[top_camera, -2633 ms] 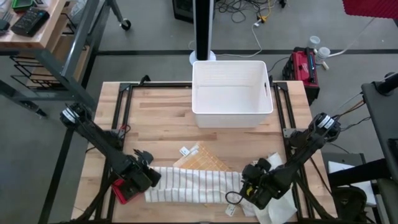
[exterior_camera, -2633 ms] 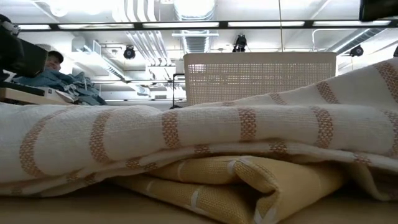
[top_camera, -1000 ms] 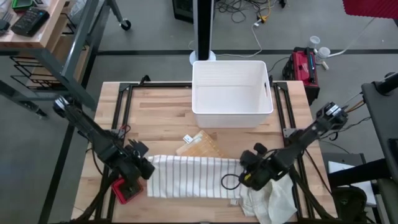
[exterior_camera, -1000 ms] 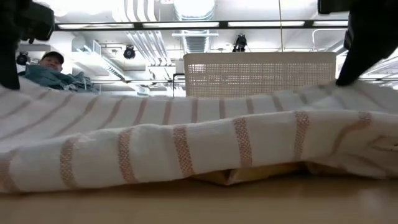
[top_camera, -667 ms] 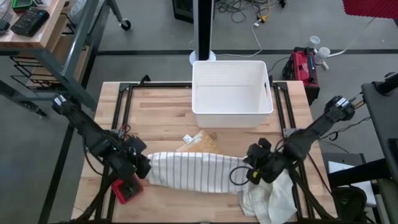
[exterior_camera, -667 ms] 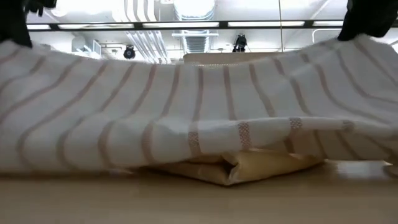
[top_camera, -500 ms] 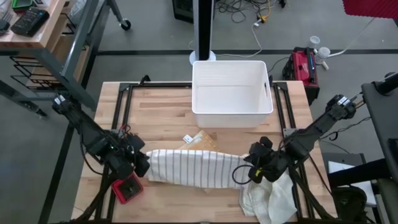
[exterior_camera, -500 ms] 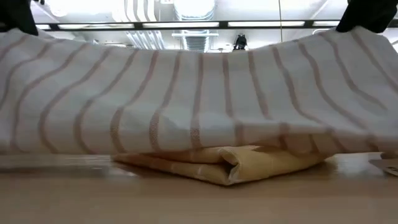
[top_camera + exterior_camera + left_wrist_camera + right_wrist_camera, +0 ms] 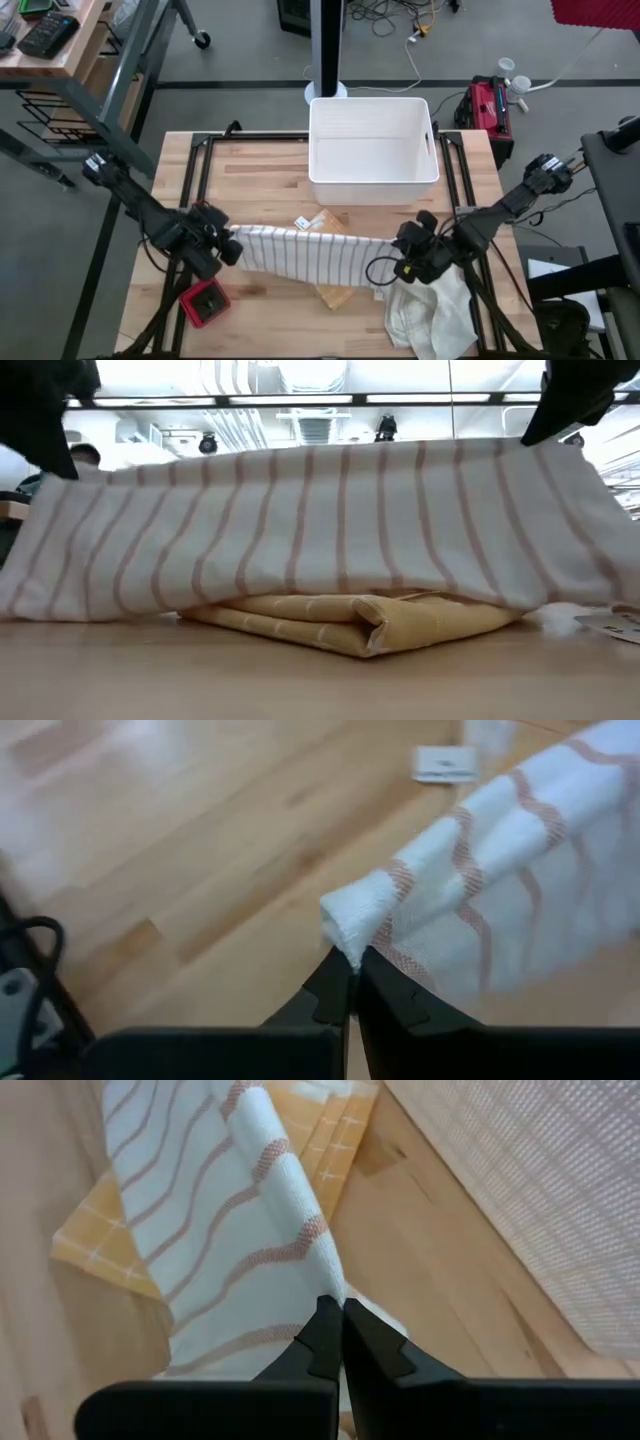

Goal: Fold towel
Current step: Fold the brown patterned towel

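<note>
While the striped towel [image 9: 305, 256] hangs stretched between the two arms, a folded yellow cloth [image 9: 360, 618] sits right under it on the table [image 9: 260, 180], so the towel's lower edge drapes over that cloth. A white basket [image 9: 372, 150] stands on the far side of the table, a crumpled white cloth [image 9: 430, 310] lies at the near right corner, and a small red object [image 9: 204, 302] sits near left. There's also a little paper tag [image 9: 304, 222] just beyond the towel.

The towel's long axis runs left to right across the table, stripes crossing it. The left gripper [image 9: 226, 247] pinches the left end, the right gripper [image 9: 398, 262] pinches the right end, both with fingers pressed together on the fabric.

The low view shows the towel lifted like a curtain with the yellow cloth peeking out beneath, which the high view mostly hides. The wrist views show each corner nipped right at the fingertips [image 9: 345, 982].
</note>
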Controlling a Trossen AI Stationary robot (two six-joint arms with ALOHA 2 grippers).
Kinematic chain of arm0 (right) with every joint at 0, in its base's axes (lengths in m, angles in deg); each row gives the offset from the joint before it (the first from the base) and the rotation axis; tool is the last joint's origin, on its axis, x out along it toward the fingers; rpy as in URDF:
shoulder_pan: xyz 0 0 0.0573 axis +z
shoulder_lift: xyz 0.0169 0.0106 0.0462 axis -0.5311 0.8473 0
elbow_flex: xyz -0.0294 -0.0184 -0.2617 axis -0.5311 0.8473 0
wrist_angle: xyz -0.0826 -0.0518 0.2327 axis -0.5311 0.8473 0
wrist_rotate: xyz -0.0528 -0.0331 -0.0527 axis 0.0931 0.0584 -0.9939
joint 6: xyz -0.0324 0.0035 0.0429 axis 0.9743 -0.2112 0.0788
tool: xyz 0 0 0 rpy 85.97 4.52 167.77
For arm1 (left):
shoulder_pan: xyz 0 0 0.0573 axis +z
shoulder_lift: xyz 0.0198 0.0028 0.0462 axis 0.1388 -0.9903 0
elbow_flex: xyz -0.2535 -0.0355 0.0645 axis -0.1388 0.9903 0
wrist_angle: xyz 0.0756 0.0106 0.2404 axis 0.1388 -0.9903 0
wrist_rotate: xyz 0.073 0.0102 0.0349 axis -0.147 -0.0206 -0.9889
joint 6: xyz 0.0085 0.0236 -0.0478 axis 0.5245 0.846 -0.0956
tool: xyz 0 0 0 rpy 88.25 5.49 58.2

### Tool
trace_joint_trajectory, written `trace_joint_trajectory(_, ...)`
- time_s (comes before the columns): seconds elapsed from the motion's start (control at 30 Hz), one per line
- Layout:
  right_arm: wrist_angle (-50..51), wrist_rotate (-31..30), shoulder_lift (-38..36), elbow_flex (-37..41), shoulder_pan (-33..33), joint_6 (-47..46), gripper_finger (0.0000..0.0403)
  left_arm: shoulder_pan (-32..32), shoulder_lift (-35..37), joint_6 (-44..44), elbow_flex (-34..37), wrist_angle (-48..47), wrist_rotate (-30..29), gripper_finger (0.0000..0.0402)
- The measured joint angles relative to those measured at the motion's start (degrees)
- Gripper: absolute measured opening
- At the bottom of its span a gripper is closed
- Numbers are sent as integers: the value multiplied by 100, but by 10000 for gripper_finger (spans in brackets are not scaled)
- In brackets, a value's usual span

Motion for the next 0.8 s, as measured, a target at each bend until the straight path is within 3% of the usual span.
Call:
trace_joint_trajectory(0.23, 30, -74, 18, 17, -380, 326, 0, 332, 17, -126, 416, 45, -595, 4)
trace_joint_trajectory(0.5, 57, -811, 18, 21, -827, 452, 1, 735, 52, -76, 655, -30, -596, 35)
trace_joint_trajectory(0.8, 201, -845, 153, 33, -1343, 431, 71, 1061, 69, -61, 955, 116, -597, 87)
